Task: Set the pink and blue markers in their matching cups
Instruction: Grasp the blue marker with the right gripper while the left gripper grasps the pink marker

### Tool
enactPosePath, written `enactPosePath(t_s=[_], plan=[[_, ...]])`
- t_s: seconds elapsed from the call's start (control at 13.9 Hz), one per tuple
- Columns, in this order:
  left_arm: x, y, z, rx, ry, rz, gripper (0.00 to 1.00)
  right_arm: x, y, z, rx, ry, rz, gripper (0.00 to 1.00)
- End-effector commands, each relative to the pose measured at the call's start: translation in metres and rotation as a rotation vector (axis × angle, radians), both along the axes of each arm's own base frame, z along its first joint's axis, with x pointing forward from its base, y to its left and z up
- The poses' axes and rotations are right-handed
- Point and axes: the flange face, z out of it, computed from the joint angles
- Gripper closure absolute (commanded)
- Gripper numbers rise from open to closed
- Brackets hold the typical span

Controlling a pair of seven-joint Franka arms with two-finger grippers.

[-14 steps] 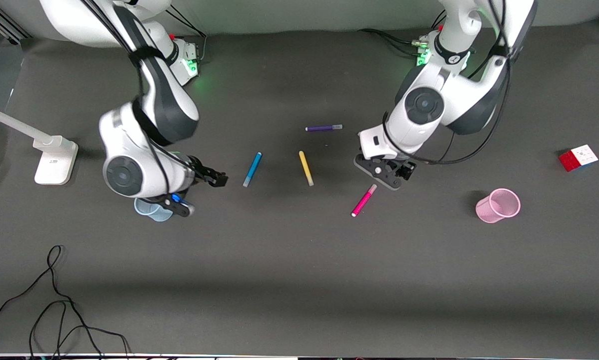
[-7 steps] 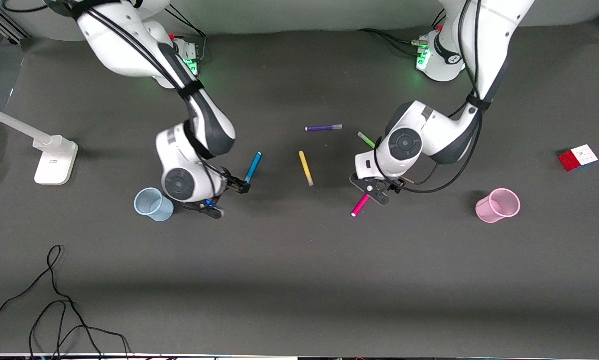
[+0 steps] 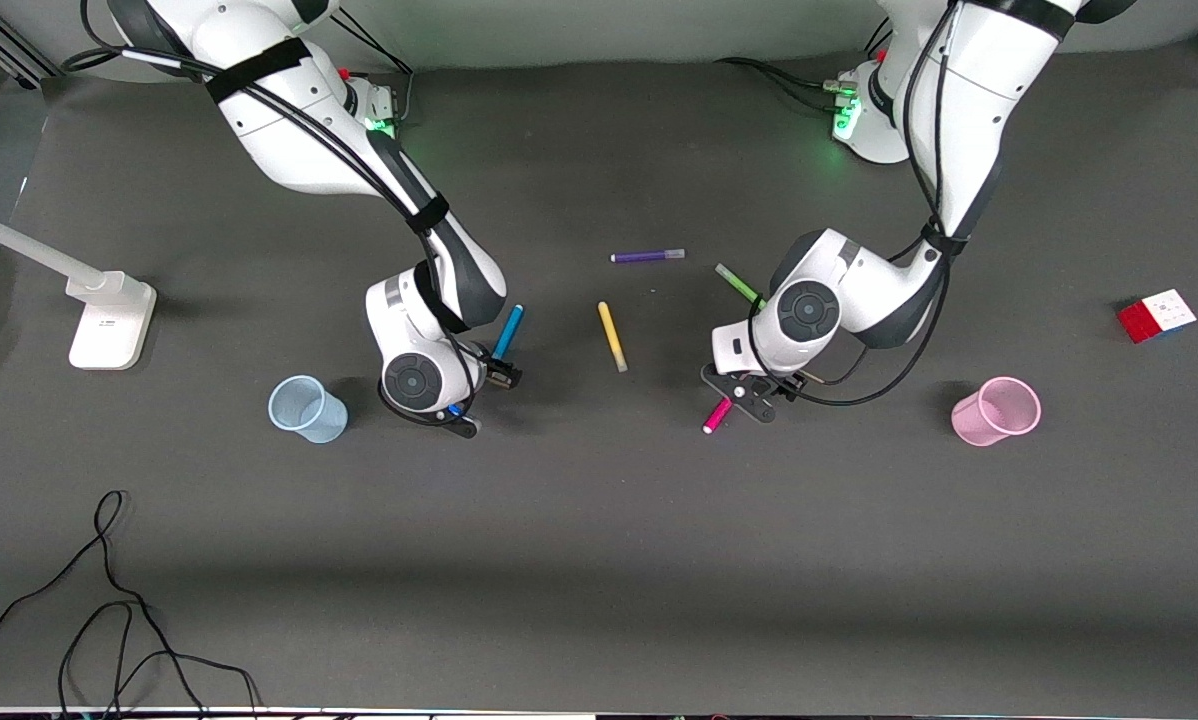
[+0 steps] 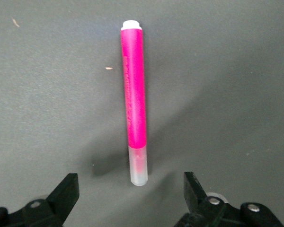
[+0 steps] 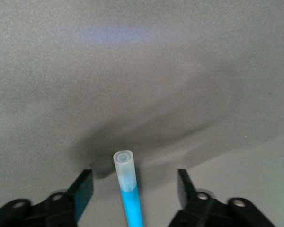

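Blue cup [image 3: 306,408]: upright on the table, toward the right arm's end.
Right gripper [image 5: 135,189]: low over the blue marker [image 3: 507,331]; the front view hides its fingers, the wrist view shows them apart, flanking the pale end, not touching.
Left gripper [image 4: 128,191]: fingers spread wide astride the pink marker's [image 4: 134,101] pale cap; the front view shows only the tip.
Pink cup [image 3: 996,411]: upright, toward the left arm's end.

high front camera faces the arms; wrist cameras hover over markers
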Motion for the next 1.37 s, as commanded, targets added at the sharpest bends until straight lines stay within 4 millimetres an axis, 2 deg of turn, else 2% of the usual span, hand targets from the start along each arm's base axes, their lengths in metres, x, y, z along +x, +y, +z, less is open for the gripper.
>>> enactPosePath(t_s=[0.0, 0.22, 0.29, 0.5, 0.57, 0.72, 0.79, 0.93, 1.08, 1.15, 1.22, 1.29], plan=[[0.005, -0.002, -0.004, -0.002, -0.022, -0.001, 0.07, -0.003, 0.004, 0.000, 0.007, 0.006, -0.035, 0.39], [0.004, -0.003, -0.008, -0.002, -0.015, 0.002, 0.10, -0.002, 0.003, -0.004, 0.008, 0.000, -0.040, 0.52], [0.004, -0.003, -0.008, -0.002, -0.016, 0.013, 0.17, -0.002, 0.002, -0.006, 0.007, 0.002, -0.042, 0.64], [0.004, -0.004, -0.010, 0.001, -0.013, 0.032, 0.30, -0.002, 0.002, -0.006, 0.007, 0.002, -0.042, 0.98], [0.003, -0.003, -0.010, 0.003, -0.012, 0.036, 0.31, -0.002, 0.002, -0.004, 0.007, 0.006, -0.040, 1.00], [0.003, -0.005, -0.010, 0.005, -0.011, 0.056, 0.47, 0.006, -0.002, 0.019, 0.015, 0.005, -0.048, 1.00], [0.003, -0.005, -0.010, 0.006, -0.011, 0.071, 0.57, 0.012, 0.000, 0.043, 0.023, 0.009, -0.042, 1.00], [0.003, -0.004, -0.010, 0.007, -0.010, 0.074, 0.74, 0.031, -0.015, 0.106, 0.026, 0.011, -0.051, 1.00], [0.004, -0.003, -0.010, 0.008, -0.009, 0.083, 0.85, 0.041, -0.034, 0.182, 0.037, -0.001, -0.059, 1.00], [0.004, -0.002, -0.010, 0.009, -0.009, 0.088, 0.87, 0.041, -0.048, 0.222, 0.036, -0.004, -0.058, 1.00], [0.005, -0.002, -0.009, 0.008, -0.011, 0.090, 0.93, 0.040, -0.060, 0.263, 0.045, -0.017, -0.053, 1.00], [0.006, 0.000, -0.008, 0.007, -0.012, 0.094, 0.98, 0.044, -0.082, 0.308, 0.046, -0.036, -0.068, 1.00]])
